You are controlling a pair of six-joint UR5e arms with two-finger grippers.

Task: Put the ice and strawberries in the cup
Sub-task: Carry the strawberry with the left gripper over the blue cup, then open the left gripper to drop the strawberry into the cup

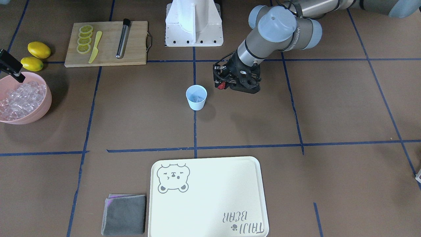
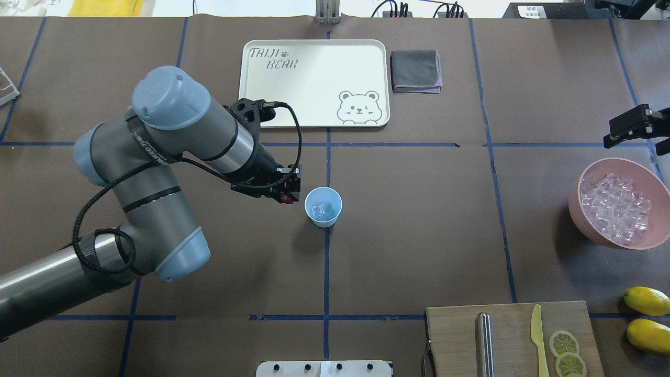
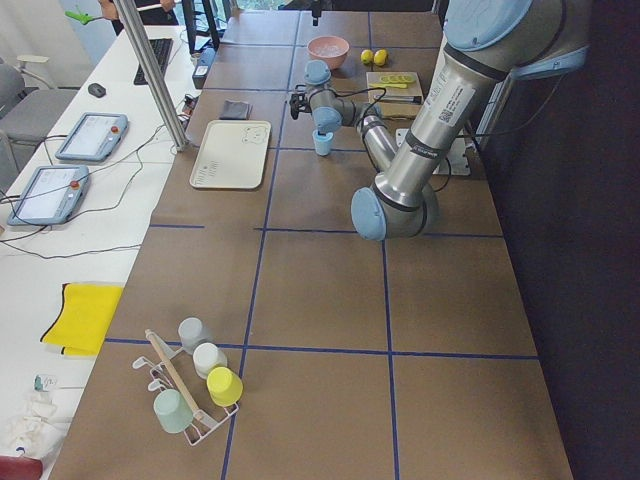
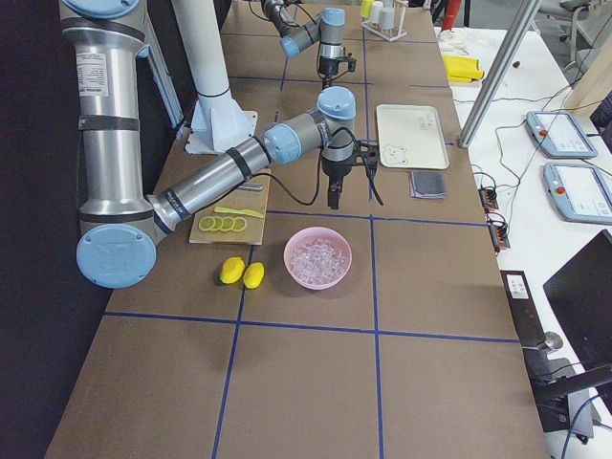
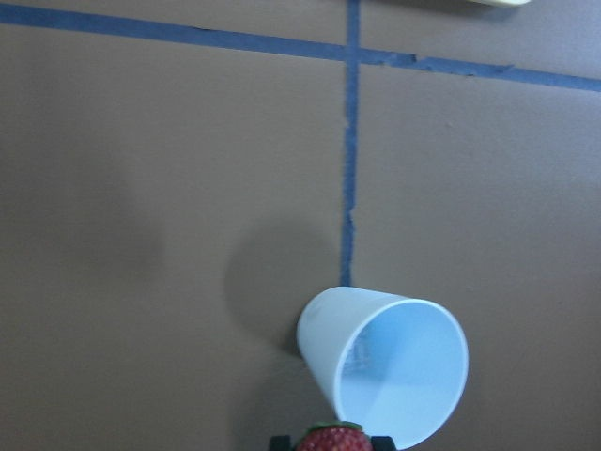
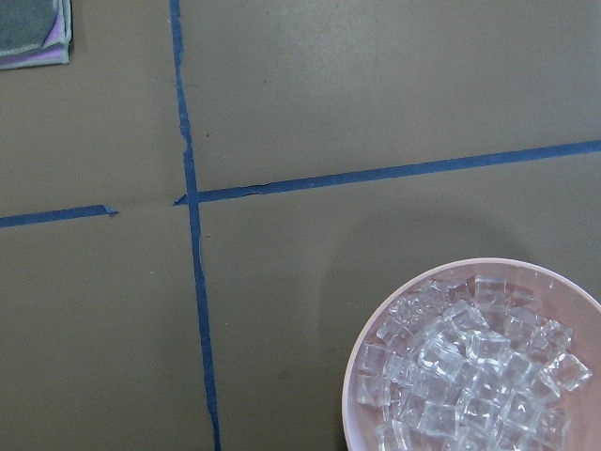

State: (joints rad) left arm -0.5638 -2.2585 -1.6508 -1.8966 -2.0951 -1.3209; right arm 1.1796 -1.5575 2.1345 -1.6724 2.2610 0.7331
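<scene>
The pale-blue cup (image 2: 323, 215) stands upright at the table's middle with a few clear ice cubes (image 2: 321, 209) inside; it also shows in the front view (image 1: 196, 102) and the left wrist view (image 5: 329, 348). My left gripper (image 2: 287, 197) is shut on the dark-red strawberry (image 1: 222, 85), just beside the cup's rim and slightly above it; the berry shows at the bottom of the left wrist view (image 5: 331, 439). More ice (image 6: 470, 376) fills the pink bowl (image 2: 582, 220). My right gripper (image 2: 610, 138) hovers by the bowl's far rim; I cannot tell whether it is open.
A wooden cutting board (image 1: 131, 42) carries lemon slices (image 1: 85, 39), a yellow knife (image 1: 95, 47) and a metal tube (image 1: 122, 39). Two lemons (image 1: 35, 55) lie beside it. A cream bear tray (image 1: 210, 197) and a grey cloth (image 1: 125, 214) sit on the far side from the robot.
</scene>
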